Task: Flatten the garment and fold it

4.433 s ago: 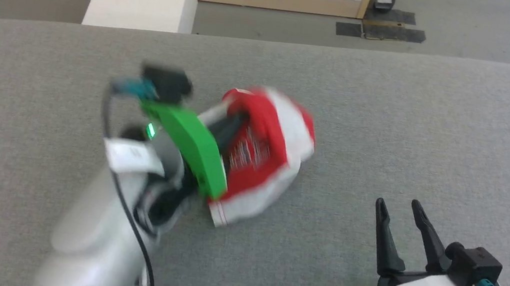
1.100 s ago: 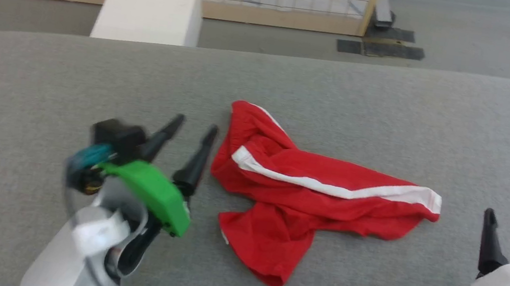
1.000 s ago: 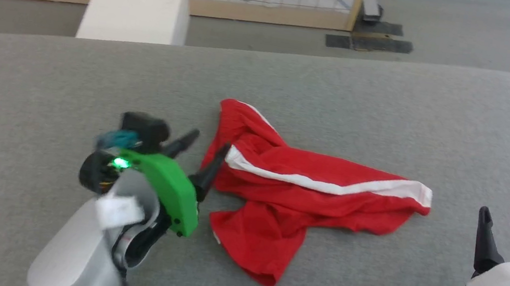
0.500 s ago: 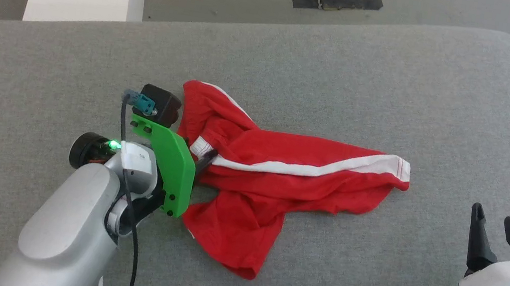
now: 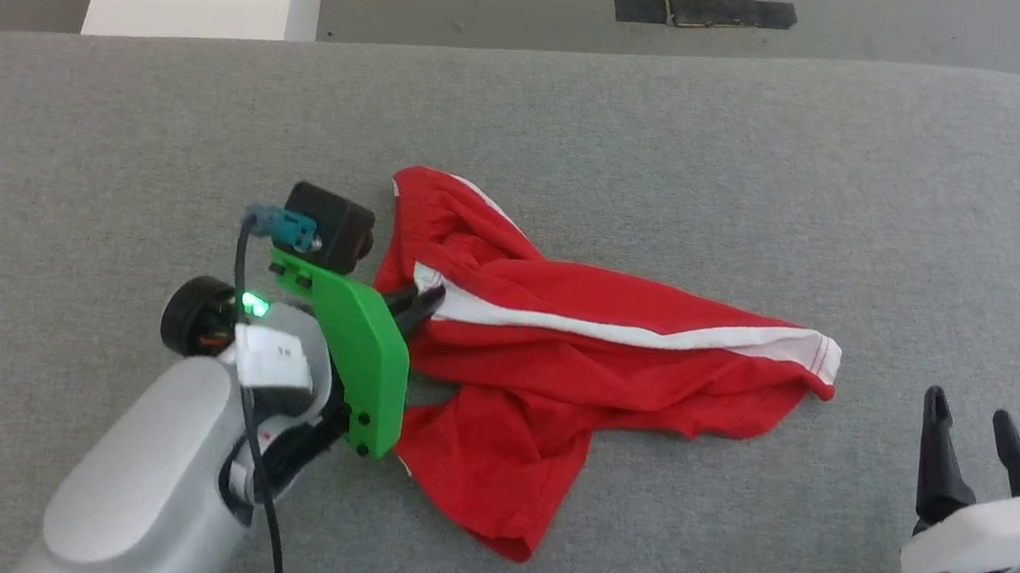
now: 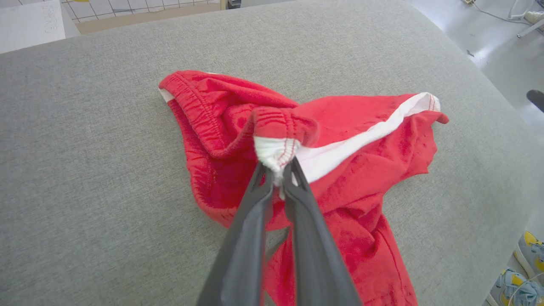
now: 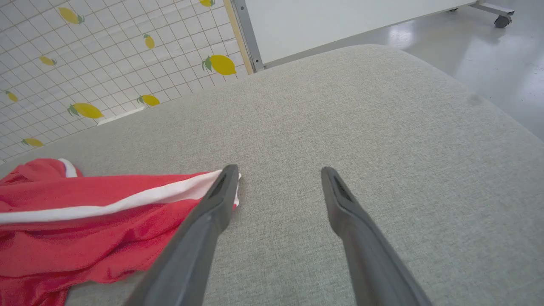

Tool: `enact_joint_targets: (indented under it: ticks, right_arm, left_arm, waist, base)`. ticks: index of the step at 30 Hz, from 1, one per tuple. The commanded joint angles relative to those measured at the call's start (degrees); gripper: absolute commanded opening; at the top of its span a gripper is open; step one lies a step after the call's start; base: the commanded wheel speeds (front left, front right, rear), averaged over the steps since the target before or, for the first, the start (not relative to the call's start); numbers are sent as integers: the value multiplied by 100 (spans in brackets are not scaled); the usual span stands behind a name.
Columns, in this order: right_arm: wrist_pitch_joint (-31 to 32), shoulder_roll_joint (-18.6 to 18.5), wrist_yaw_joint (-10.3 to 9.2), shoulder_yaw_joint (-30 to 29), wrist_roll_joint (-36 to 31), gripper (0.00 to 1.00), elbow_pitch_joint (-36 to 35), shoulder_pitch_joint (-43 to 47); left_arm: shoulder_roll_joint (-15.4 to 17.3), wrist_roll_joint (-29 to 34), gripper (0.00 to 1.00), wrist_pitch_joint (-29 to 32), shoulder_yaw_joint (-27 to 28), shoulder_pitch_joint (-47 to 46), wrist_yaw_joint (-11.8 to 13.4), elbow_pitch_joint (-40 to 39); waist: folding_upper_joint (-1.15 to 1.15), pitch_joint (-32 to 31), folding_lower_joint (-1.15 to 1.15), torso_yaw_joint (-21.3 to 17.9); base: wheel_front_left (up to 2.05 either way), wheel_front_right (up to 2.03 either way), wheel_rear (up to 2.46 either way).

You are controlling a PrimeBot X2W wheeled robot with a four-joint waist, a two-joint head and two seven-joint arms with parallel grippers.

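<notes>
garment cropped at edge, left claw half-hidden — green bracket

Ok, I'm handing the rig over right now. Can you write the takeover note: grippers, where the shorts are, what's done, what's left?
Left gripper: shut, pinching the shorts at the waistband, where the white stripe begins.
Right gripper: open and empty, to the right of the shorts near the striped hem.
Shorts: bunched and twisted on the grey table, with one leg trailing toward the robot.
Done: one waistband corner gripped.
Left: grip a second point, spread the shorts flat, then fold.
</notes>
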Motion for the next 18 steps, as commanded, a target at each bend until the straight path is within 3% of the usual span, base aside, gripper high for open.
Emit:
enact_joint_targets:
  ticks: [1,8,13,18]
  right_arm:
    - [52,-3,-9,15,-195,100,-76,-140]
    - [995,-3,-9,211,-894,100,-1,-661]
    - [1825,-3,-9,407,-1453,100,496,-1210]
    - [2160,-3,-9,488,-1643,100,905,-1594]
  left_arm:
    - [-64,16,0,-92,-7,153,52,-79]
    - [-181,74,0,-451,-57,546,208,-317]
    - [-207,66,0,-557,-49,548,224,-390]
    - [-205,67,0,-597,-67,460,183,-407]
  waist:
    - [0,13,0,37]
    - [0,188,0,94]
    - [0,334,0,158]
    - [0,479,0,261]
  base:
    - [0,0,0]
    - [0,0,0]
    - [0,0,0]
    - [0,0,0]
